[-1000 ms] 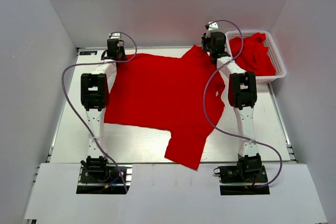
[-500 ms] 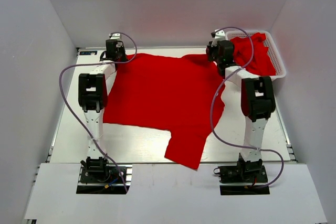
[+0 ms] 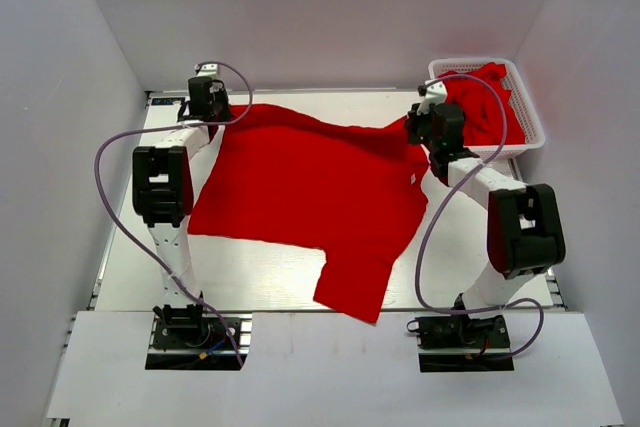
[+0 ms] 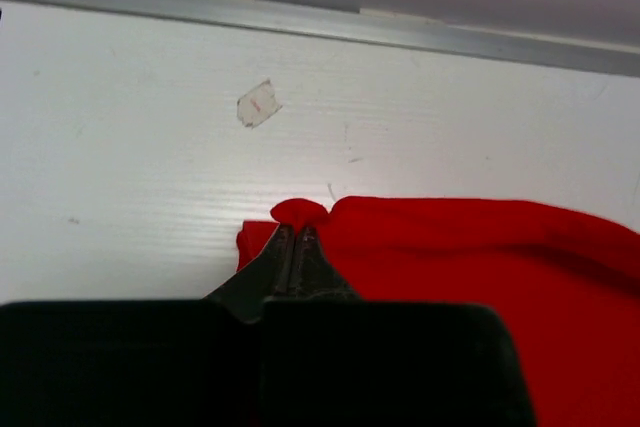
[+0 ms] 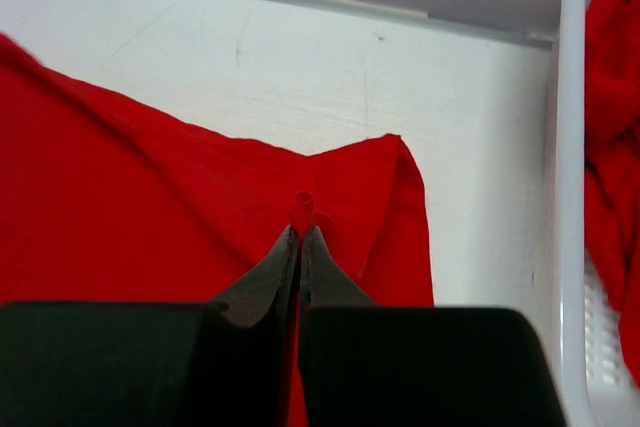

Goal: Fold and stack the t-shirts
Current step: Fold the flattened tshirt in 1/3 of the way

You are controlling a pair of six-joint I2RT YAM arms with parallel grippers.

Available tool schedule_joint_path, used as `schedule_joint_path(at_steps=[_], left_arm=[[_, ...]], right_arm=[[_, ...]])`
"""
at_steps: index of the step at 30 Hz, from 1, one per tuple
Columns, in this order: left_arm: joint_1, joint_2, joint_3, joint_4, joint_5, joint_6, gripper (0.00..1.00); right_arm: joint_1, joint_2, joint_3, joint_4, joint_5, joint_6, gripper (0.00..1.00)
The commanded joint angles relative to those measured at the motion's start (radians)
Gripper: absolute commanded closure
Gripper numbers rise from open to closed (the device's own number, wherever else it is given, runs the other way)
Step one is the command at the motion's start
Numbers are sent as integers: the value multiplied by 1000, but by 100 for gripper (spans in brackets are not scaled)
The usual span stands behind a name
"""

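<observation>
A bright red t-shirt (image 3: 310, 187) lies spread over the table, one sleeve hanging toward the near edge. My left gripper (image 3: 212, 112) is shut on its far left corner; the left wrist view shows the gripper (image 4: 297, 232) with a pinch of the red cloth (image 4: 480, 267) poking past the jaws. My right gripper (image 3: 425, 130) is shut on the far right corner; in the right wrist view the gripper (image 5: 300, 232) pinches the cloth (image 5: 150, 207). More red t-shirts (image 3: 485, 102) lie bunched in the basket.
A white plastic mesh basket (image 3: 535, 127) stands at the far right corner; its wall (image 5: 565, 197) is close to my right gripper. A small piece of tape (image 4: 258, 104) is stuck on the table by the back wall.
Both grippers have moved outward, the left one left and the right one right and nearer, pulling the shirt's far edge wider and flatter.
</observation>
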Motion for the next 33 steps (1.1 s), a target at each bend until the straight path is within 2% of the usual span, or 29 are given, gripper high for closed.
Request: schedule_joint_path(at_steps=[1,10,19,22,23,25,26,27,28,30,31,32,33], left_arm=[[12,-120,-87,23,-13,4,100],[21,-206,-220,75,-15,-6,100],[40,-224,-250,66,-24,-24,100],[40,-224,-261,18,-24,-24,100],[40,-224,-261,4,-35,-24,96],[49,-233,-261,-42,-44,-24,68],[49,-233,-261,-64,-56,-24,50],[49,-233,-261,-116,-72,-24,39],[49,-244,-252,-144,-129,-48,35],[60,-270,-252,-192,-185,-58,22],[60,-282,-252,-235,-244,-74,14],[70,-308,-243,-252,-272,-85,0],[70,-321,-243,-272,-297,-85,0]], right_arm=[[4,-97,-26,18,37,58,100],[15,-230,-199,-37,-67,138,100],[35,-327,-332,-112,-92,138,100],[43,-323,-346,-152,-130,123,100],[46,-313,-346,-162,-163,120,98],[50,-298,-355,-191,-228,108,79],[56,-300,-362,-194,-246,101,72],[56,-301,-372,-215,-288,95,68],[58,-304,-377,-237,-299,92,63],[63,-313,-380,-301,-300,92,57],[64,-341,-382,-321,-279,91,49],[63,-352,-386,-388,-268,88,40],[63,-390,-389,-404,-244,92,33]])
